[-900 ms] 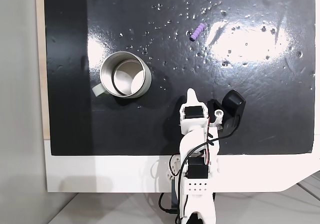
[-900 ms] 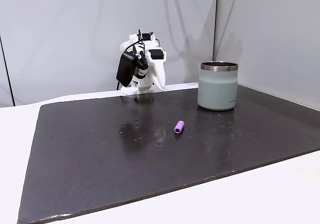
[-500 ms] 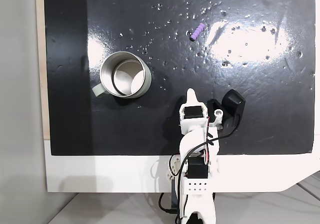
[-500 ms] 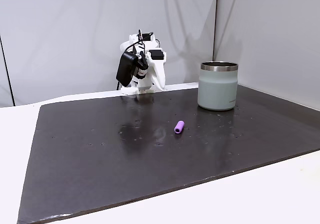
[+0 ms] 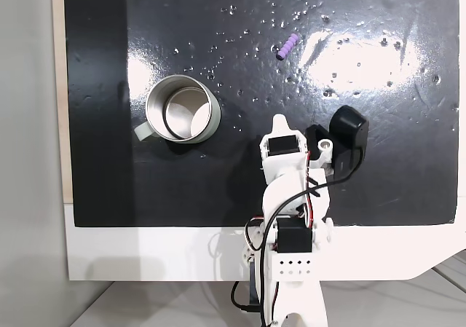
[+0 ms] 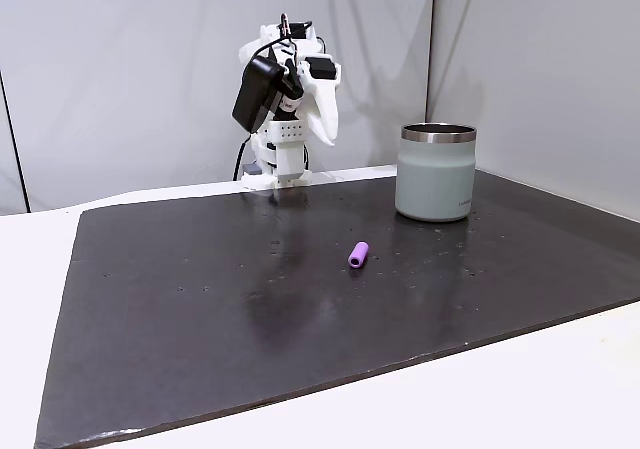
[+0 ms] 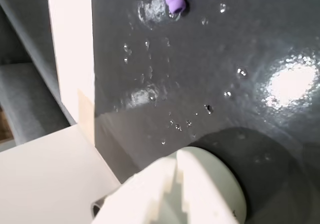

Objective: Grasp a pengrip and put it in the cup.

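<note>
Black glossy mat (image 5: 378,188) covers the white worktop (image 5: 145,254); grey walls are seen behind. The pengrip (image 5: 288,46) lies on the mat, well apart from the cup (image 5: 183,109) & from the arm; nothing is held. The hand (image 7: 177,184) is seen closed, fingers together & empty, in the wrist view, w/ the cup just behind it. Reach step is judged barely begun; next, the hand must be swung twd the pengrip, opened, lowered over it.
</note>
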Available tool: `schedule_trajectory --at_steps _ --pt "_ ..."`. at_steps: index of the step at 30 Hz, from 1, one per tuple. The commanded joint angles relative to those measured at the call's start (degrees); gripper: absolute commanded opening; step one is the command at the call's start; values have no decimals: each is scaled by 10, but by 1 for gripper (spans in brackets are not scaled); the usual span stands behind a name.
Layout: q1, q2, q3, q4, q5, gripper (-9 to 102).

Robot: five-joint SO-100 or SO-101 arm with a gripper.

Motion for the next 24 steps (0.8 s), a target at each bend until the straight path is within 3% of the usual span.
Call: schedule_trajectory --at_steps 1,24 --pt "9 -111 -116 -4 -66 0" --pt "57 -650 -507 72 -261 0"
